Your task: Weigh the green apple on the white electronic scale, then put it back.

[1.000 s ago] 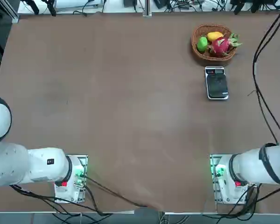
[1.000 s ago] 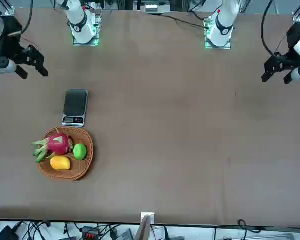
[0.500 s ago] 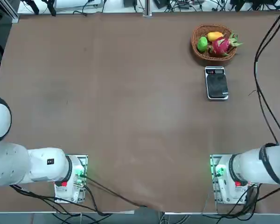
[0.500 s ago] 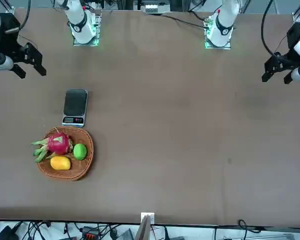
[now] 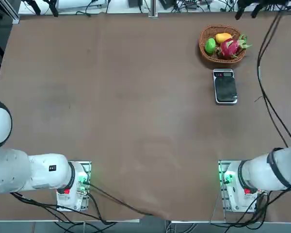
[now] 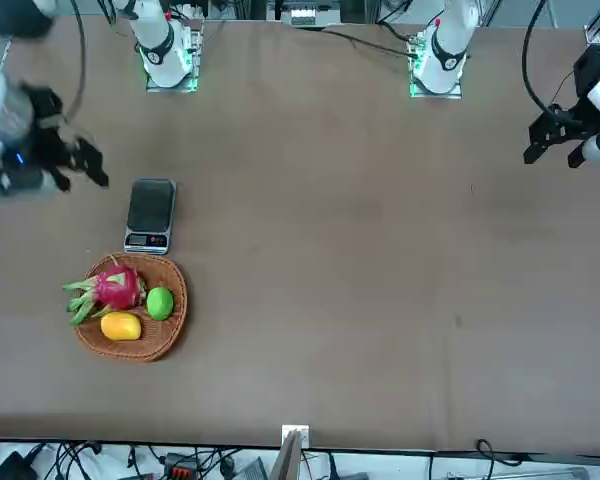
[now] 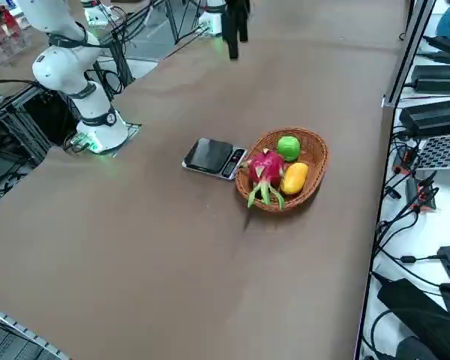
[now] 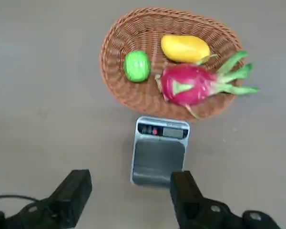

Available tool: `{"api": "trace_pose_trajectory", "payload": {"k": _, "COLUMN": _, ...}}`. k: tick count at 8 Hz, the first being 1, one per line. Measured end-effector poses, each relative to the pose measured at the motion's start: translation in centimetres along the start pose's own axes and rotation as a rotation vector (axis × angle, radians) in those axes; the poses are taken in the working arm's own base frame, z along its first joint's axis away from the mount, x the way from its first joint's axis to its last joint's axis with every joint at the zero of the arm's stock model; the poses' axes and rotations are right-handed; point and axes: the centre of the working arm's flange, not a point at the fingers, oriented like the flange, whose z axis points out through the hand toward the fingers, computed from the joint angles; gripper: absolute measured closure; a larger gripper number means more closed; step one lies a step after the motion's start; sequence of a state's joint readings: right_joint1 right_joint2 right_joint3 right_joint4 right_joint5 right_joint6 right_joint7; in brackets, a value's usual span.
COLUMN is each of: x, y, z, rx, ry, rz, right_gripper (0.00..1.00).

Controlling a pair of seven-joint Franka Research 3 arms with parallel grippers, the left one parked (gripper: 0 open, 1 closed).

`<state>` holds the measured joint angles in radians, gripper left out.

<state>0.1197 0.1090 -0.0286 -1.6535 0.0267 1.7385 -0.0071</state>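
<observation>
Three fruits fill the top view's round brown wicker basket (image 5: 205, 52): a small, smooth bright-green apple (image 5: 210, 45), a yellow-orange fruit (image 5: 223, 38) and a spiky pink dragon fruit (image 5: 230, 47). Just beside it lies the flat silver-white rectangular scale (image 5: 225, 87), dark-topped. Front view: the black two-finger right gripper (image 6: 86, 176) hangs near the scale. Right side view: a silver keyboard (image 7: 443, 152) shows beyond the table. Right wrist view: jaws wide open, holding nothing; glossy highlights on the apple, a red button (image 8: 155, 131) on the scale.
</observation>
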Motion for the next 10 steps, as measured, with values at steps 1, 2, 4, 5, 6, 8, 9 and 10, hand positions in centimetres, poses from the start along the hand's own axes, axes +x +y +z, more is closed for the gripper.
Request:
{"api": "trace_pose_trajectory", "payload": {"k": 1, "x": 2.0, "y": 0.1, "z": 3.7, "rx": -0.002, "ry": -0.011, "rz": 0.002, "right_gripper": 0.00}}
{"api": "trace_pose_trajectory", "payload": {"k": 2, "x": 3.9, "y": 0.2, "z": 7.4, "rx": -0.005, "ry": -0.011, "rz": -0.011, "right_gripper": 0.00}}
{"api": "trace_pose_trajectory", "payload": {"k": 4, "x": 6.8, "y": 0.3, "z": 13.4, "rx": -0.010, "ry": 0.019, "rz": -0.072, "right_gripper": 0.00}}
{"api": "trace_pose_trajectory", "payload": {"k": 5, "x": 7.8, "y": 0.3, "z": 15.8, "rx": -0.014, "ry": 0.041, "rz": -0.106, "right_gripper": 0.00}}
{"api": "trace_pose_trajectory", "payload": {"k": 6, "x": 8.7, "y": 0.2, "z": 17.9, "rx": -0.017, "ry": 0.065, "rz": -0.133, "right_gripper": 0.00}}
{"api": "trace_pose_trajectory", "payload": {"k": 8, "x": 9.9, "y": 0.1, "z": 22.0, "rx": -0.023, "ry": 0.089, "rz": -0.182, "right_gripper": 0.01}}
{"api": "trace_pose_trajectory", "payload": {"k": 9, "x": 10.2, "y": 0.1, "z": 23.7, "rx": -0.025, "ry": 0.094, "rz": -0.193, "right_gripper": 0.01}}
{"api": "trace_pose_trajectory", "payload": {"k": 10, "x": 10.4, "y": 0.0, "z": 25.1, "rx": -0.025, "ry": 0.092, "rz": -0.198, "right_gripper": 0.01}}
